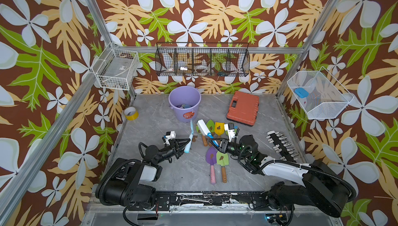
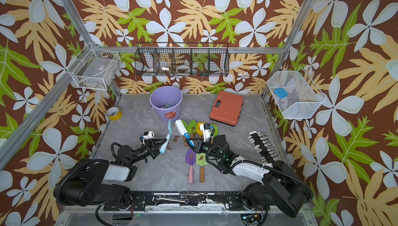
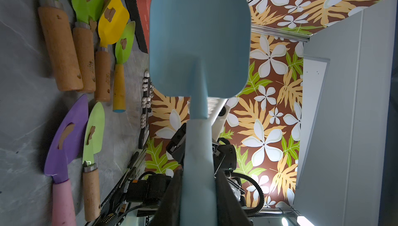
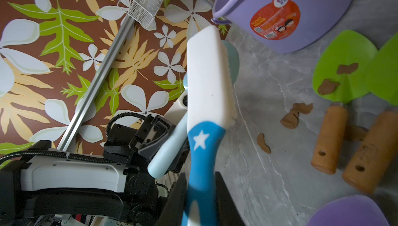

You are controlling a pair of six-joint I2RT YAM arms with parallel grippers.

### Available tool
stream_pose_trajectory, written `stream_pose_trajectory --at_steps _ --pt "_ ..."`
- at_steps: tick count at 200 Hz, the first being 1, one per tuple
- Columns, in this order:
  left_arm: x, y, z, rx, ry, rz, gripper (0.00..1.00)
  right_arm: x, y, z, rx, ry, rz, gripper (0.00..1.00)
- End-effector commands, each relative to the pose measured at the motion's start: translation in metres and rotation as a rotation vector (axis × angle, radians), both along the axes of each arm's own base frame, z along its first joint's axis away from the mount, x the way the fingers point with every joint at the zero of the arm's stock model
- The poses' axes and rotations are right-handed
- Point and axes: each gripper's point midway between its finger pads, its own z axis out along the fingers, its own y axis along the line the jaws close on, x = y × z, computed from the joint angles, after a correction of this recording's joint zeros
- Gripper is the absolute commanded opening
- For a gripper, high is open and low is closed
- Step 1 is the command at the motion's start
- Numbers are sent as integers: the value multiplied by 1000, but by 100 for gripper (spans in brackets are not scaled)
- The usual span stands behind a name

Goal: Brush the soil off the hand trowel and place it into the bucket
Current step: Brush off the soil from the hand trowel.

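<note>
The left pincer [image 1: 183,144] grips a light-blue trowel [image 1: 190,133] by its handle; the right pincer [image 1: 216,143] grips a white brush [image 1: 203,128]. Brown soil [image 1: 195,138] lies on the worktop [image 1: 150,123] between them, near the purple bucket [image 1: 178,110].

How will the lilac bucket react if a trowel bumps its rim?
Probably light: the lilac bucket looks thin plastic. Likely tippy, since it narrows toward its base. The few pieces inside may add slight ballast; on the smooth tabletop it may slide instead.

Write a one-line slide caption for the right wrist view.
Right hand grips a blue-and-white brush beside the light-blue trowel, lilac bucket and soil clumps beyond.
</note>
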Motion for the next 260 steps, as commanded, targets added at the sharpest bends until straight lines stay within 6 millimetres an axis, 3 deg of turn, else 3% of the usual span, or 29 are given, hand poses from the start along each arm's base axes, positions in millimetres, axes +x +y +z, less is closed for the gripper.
stream_pose_trajectory --at_steps 1,22,37,97,160,199,239,260 --pt "-16 3 56 -64 -302 -9 0 10 0 -10 -90 1 -44 0" --pt "-16 3 57 -65 -303 -7 0 21 -5 -66 -276 115 -92 0" --pt "-16 3 59 -67 -309 -9 0 20 -5 -84 -288 165 -97 0" --pt "-15 2 55 -59 -304 -12 0 14 34 -29 -57 76 -3 0" --pt "-13 1 50 -47 -296 -11 0 4 14 21 44 -26 -47 0" --pt "-12 2 56 -55 -313 -5 0 2 16 12 76 11 -52 0" --pt "-12 2 65 -69 -334 -6 0 -7 48 -22 105 92 30 0" --pt "-12 2 66 -70 -336 -3 0 -6 44 -41 147 158 20 0"
